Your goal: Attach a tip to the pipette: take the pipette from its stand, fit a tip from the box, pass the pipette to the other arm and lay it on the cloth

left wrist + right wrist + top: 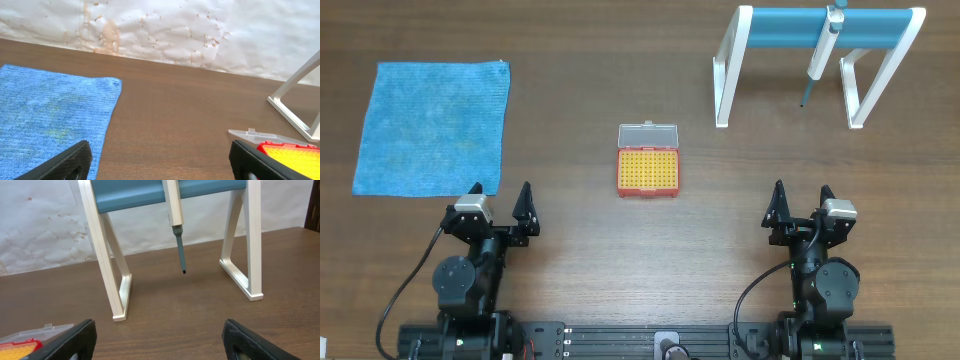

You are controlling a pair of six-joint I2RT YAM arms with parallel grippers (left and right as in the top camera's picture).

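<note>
The table carries all the items. The cloth lies flat at the far left, ahead of the left arm. The stand is at the far right, with white legs and a blue crossbar. The tip box sits mid-table with its lid open, well apart from both.

The left gripper and the right gripper rest near their bases, fingers spread wide, holding nothing.

The pipette hangs from the crossbar, its dark narrow end pointing down, clear of the table. It is probably light, rigid and smooth. The thin lower shaft looks the most fragile part. Grip the thicker pale body just below the crossbar, squarely, to guard against slipping or twisting.
</note>
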